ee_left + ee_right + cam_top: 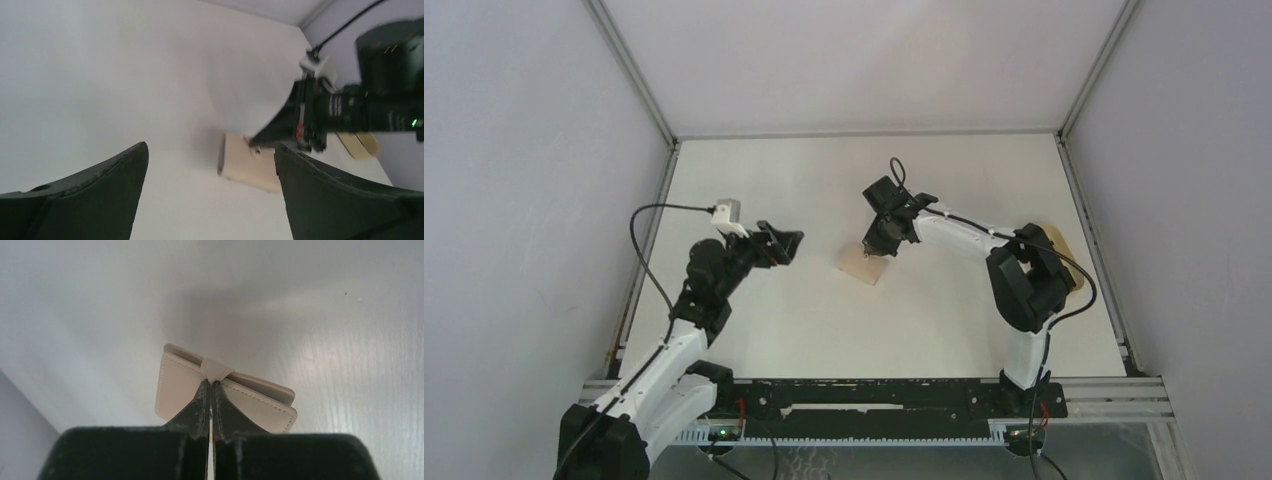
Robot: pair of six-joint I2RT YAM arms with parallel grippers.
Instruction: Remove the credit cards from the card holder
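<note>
The tan card holder [862, 266] lies flat near the middle of the table. It also shows in the left wrist view [245, 169] and the right wrist view [176, 386]. My right gripper [876, 246] points down at it, and its jaws are shut [210, 385] on the holder's small snap tab [216, 368], on the top face. My left gripper [786, 243] is open and empty [210, 150], a short way to the left of the holder and above the table. The credit cards are hidden inside the holder.
A tan oval tray [1064, 252] sits at the right edge of the table, partly behind my right arm; it also shows in the left wrist view [361, 144]. Grey walls enclose the table on three sides.
</note>
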